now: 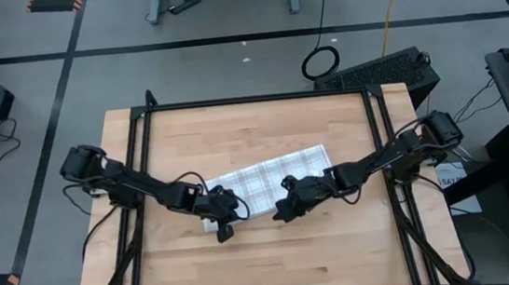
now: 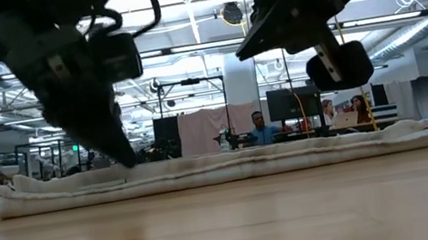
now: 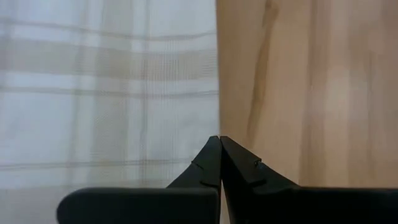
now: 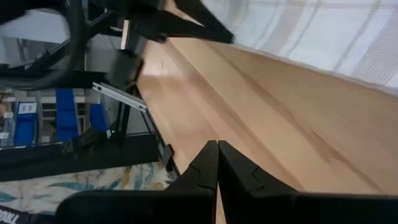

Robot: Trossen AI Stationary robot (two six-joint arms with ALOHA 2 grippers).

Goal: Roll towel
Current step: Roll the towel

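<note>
Both arms were dark, jointed and slim, with black cables looping along their segments. The left gripper (image 3: pixel 219 142) and right gripper (image 4: pixel 217 146) each carried two black, wedge-shaped fingers tapering to points.

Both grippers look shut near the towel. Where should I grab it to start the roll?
Probably the towel's short end by the left gripper, coming down from above. It lies flat as a long folded strip, and the shut left fingers sit right at its edge. The right gripper, also shut, hangs off the cloth.
</note>
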